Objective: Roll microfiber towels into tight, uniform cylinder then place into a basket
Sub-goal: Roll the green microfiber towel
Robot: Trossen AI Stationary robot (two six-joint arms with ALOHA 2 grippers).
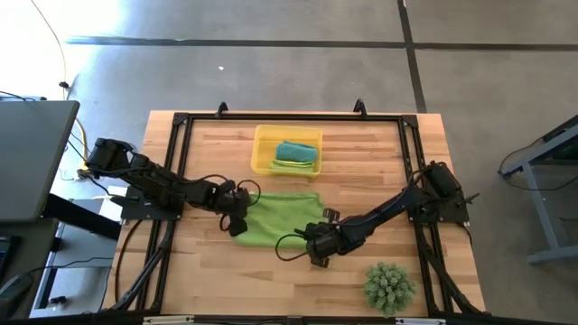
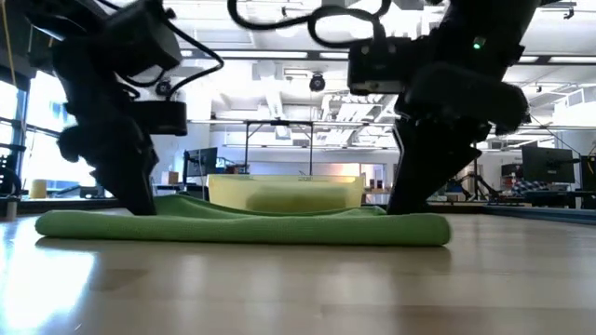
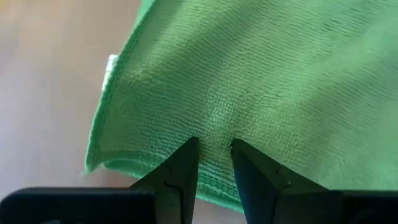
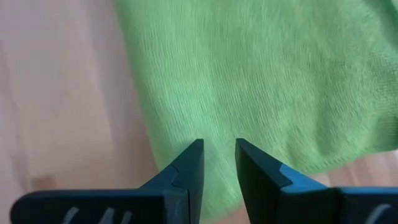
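A lime-green microfiber towel [image 1: 282, 217] lies spread on the wooden table, and its near edge looks thick and rounded in the low view [image 2: 242, 227]. My left gripper [image 1: 237, 223] is down at the towel's near left corner, its fingers nearly together on the cloth [image 3: 214, 149]. My right gripper [image 1: 318, 251] is down at the near right corner in the same way [image 4: 219, 149]. Behind the towel stands the yellow basket [image 1: 262, 135], with a rolled teal towel [image 1: 296, 150] and a rolled lime-green one [image 1: 291, 166] in it. My left gripper has its two fingers slightly apart over the towel close to the hemmed edge near the left corner [image 3: 214, 127], where the cloth puckers. The fingers come steeply from above. The towel lies on the table. My right gripper has green cloth in the narrow gap between its fingers, close to the towel's edge near the right corner [image 4: 219, 134]. The fingers point steeply down. The towel rests on the table; one layer or several, I cannot tell.
A spiky green ball-shaped plant [image 1: 389, 286] sits at the near right of the table. A black frame [image 1: 181, 122] runs round the table's edges. Bare wood lies to the left of the towel and along the near edge.
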